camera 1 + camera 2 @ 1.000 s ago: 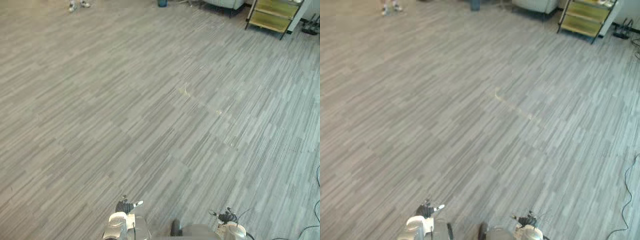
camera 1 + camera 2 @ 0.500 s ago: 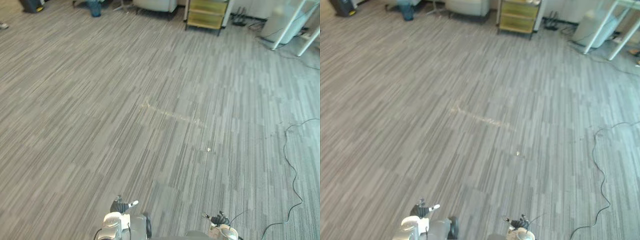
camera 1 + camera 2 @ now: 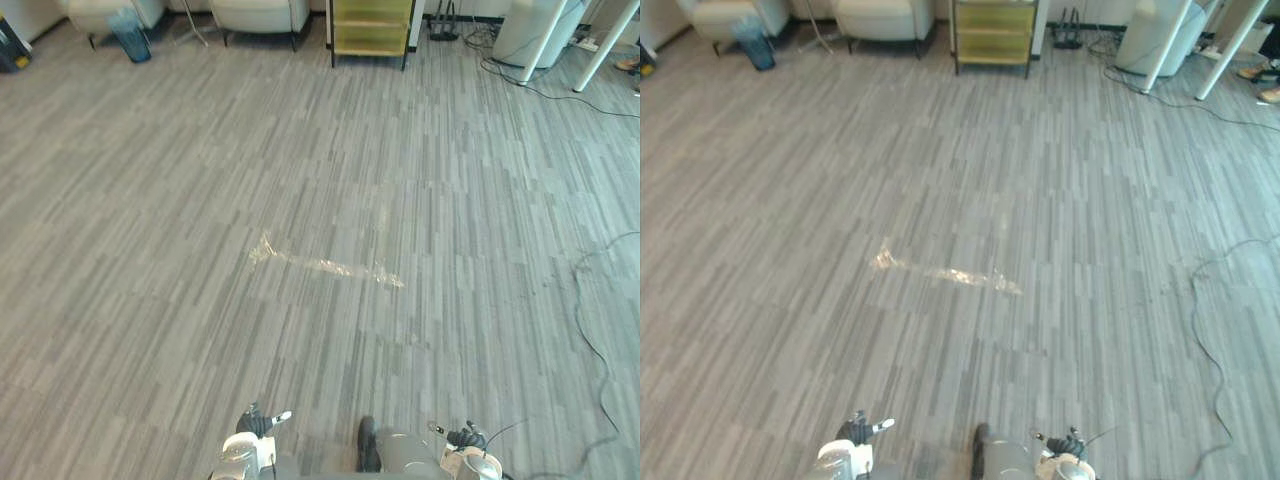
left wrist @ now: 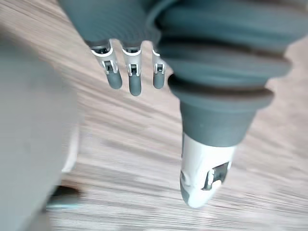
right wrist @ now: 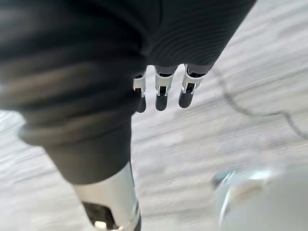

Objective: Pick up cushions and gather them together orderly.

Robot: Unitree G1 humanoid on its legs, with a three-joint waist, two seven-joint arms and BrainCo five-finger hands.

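Silver and dark-tipped, the fingers (image 4: 135,83) of my left hand (image 3: 256,424) hang straight and loose, the thumb (image 4: 199,178) apart from them and nothing between. The fingers (image 5: 162,96) of my right hand (image 3: 466,438) are just as slack and just as bare. Both hands sit low and close to me, over the grey striped carpet floor (image 3: 180,230), touching nothing.

By my reckoning the task has hardly begun. Neither hand carries anything, no pile is started on the floor before me, and where the cushions lie I cannot tell. What is left, then, is everything: find them, lift them one by one, and set them together in a neat stack or row.

Farther out, a shiny crinkled strip of tape (image 3: 325,266) lies flat on the carpet in the middle of the open stretch; it looks too thin to trip me. Well beyond it, along the far edge, stand two pale armchairs (image 3: 258,12), a blue bin (image 3: 131,22) by the left-hand one, a yellow-green shelf cart (image 3: 370,24) beside the other, and slanting white table legs (image 3: 543,40) off to my right. My guess is that the chairs are the likeliest place to look, and nothing but the tape lies on the way there.
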